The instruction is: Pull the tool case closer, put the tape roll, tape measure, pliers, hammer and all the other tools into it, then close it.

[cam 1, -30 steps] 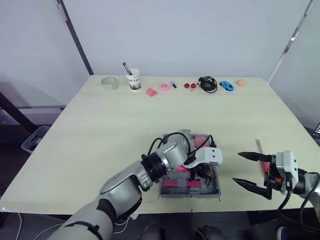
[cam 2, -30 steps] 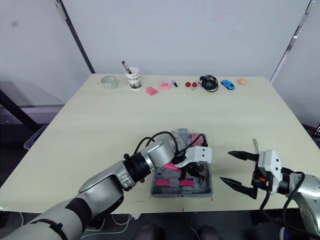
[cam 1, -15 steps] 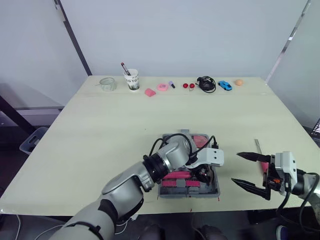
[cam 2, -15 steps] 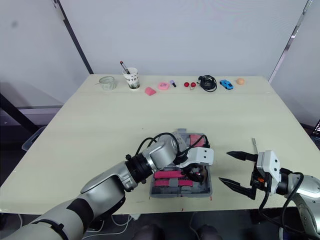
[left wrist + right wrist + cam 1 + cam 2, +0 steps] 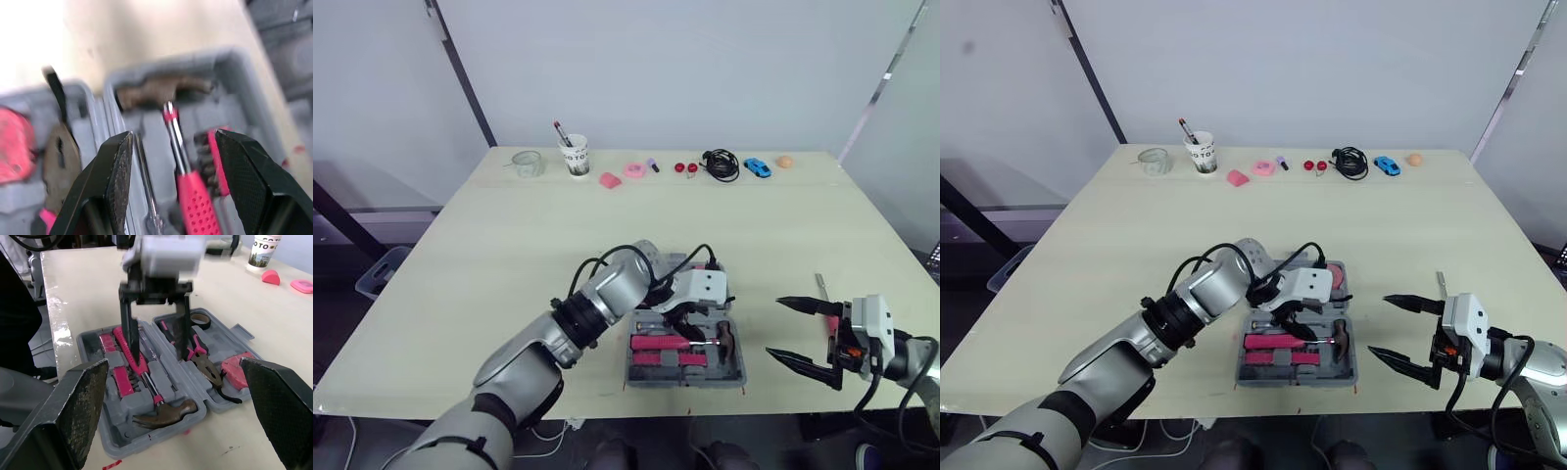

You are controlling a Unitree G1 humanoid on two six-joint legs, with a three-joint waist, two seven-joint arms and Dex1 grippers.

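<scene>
- The table (image 5: 509, 255) carries the open grey tool case (image 5: 740, 367) at the middle of its near edge.
- In the half of the case closer to the near edge lies the hammer (image 5: 137, 364), with its pink handle toward the table's left edge and its dark head toward the right edge. A thin screwdriver (image 5: 146, 340) lies beside it.
- The other half holds the pliers (image 5: 203, 360), the black tape roll (image 5: 199, 320) and the pink tape measure (image 5: 236, 369).
- The left gripper (image 5: 1298, 318) hangs over the middle of the case with its fingers half open and nothing held. One finger points down at the hammer handle and the other at the pliers. I cannot tell if they touch.
- The right gripper (image 5: 775, 326) is near the near right corner of the table, just beside the case. Its fingers are spread wide and hold nothing.
- A thin tool (image 5: 819, 284) with a metal end lies on the table behind the right gripper. It is partly hidden.
- Along the far edge stand a paper cup (image 5: 575, 156), a black cable (image 5: 720, 164) and a blue toy car (image 5: 757, 167).
</scene>
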